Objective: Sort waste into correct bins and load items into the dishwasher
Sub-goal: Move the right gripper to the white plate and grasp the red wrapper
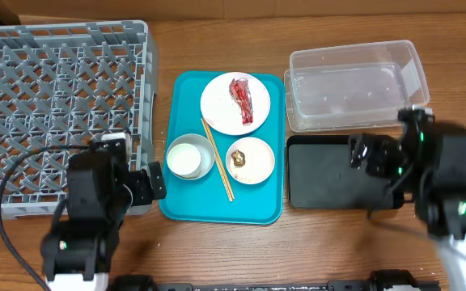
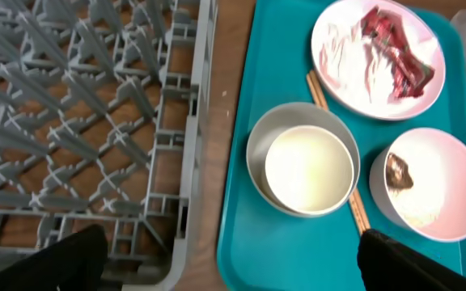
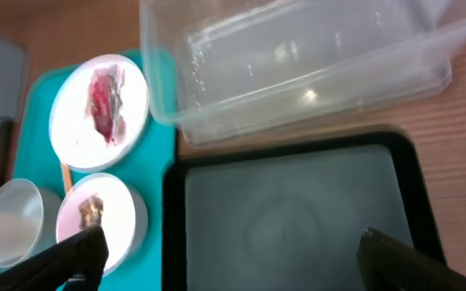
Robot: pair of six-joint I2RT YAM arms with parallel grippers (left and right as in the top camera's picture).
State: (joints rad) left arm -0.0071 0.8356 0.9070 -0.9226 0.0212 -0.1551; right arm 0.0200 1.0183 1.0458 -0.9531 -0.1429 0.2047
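The grey dish rack (image 1: 55, 105) stands at the left. On the teal tray (image 1: 221, 206) a white plate (image 1: 217, 105) holds a red wrapper (image 1: 242, 99) and crumpled white paper (image 2: 342, 56). A cup (image 2: 308, 170) sits inside a grey bowl (image 2: 257, 149). A pink bowl (image 2: 443, 178) holds a brown scrap (image 2: 399, 171) and rice grains (image 2: 423, 214). Chopsticks (image 1: 217, 159) lie between the bowls. The clear tub (image 1: 350, 85) and black tray (image 1: 330, 174) are at the right. My left gripper (image 2: 233, 267) is open near the tray's left edge. My right gripper (image 3: 233, 259) is open above the black tray (image 3: 298, 210).
The rack's right wall (image 2: 188, 162) stands close beside the teal tray's left edge, with a narrow strip of wooden table between them. A black cable (image 1: 10, 186) loops over the rack's front. The clear tub (image 3: 298, 65) stands just beyond the black tray's far edge.
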